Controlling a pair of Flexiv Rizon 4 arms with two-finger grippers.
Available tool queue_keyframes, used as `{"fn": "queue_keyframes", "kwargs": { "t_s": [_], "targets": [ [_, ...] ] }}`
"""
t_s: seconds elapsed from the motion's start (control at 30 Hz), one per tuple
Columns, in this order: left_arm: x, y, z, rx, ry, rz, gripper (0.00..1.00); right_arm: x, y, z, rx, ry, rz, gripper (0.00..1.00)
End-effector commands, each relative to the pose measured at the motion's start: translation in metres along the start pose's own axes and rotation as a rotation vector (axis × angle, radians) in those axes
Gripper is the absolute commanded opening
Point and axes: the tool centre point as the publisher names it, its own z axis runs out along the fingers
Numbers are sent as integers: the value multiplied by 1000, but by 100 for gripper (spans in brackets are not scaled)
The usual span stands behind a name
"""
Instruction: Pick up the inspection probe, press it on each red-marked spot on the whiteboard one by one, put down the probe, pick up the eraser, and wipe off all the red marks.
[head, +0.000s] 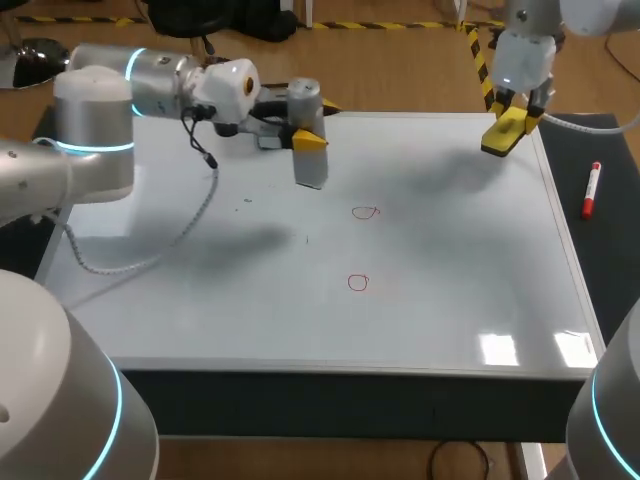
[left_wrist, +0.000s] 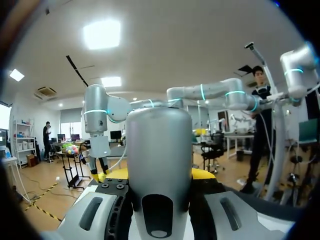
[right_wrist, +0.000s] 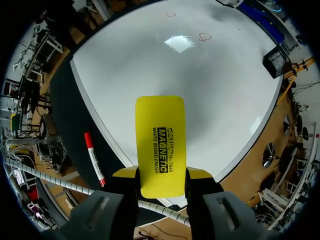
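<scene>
— Two red marks (head: 365, 212) are on the whiteboard (head: 450, 300), beside the left pincer (head: 308, 141) and lower. Why does the probe (head: 310, 170) stand so?

— The left pincer is clenched on it, upright, tip downward, well above the board. I think it is ready for pressing each mark.

— And the right pincer (right_wrist: 161, 176)?

— It grasps the yellow eraser (right_wrist: 160, 145), lifted and well apart from the marks, probably to leave room. A red marker (right_wrist: 94, 157) lies beside it on the counter (head: 610, 250).
</scene>
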Motion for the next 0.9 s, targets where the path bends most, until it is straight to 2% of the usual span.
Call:
{"fn": "queue_keyframes", "kwargs": {
  "t_s": [0.03,0.47,0.6,0.9],
  "targets": [
    [-10,10,15,21,46,-10,0,0,0,-1,1,3,-1,0],
    [-15,36,62,55,122,-63,0,0,0,-1,1,3,-1,0],
    [-17,43,70,75,135,-72,0,0,0,-1,1,3,-1,0],
    [-23,60,79,60,150,-70,0,0,0,-1,1,3,-1,0]
  ]
}}
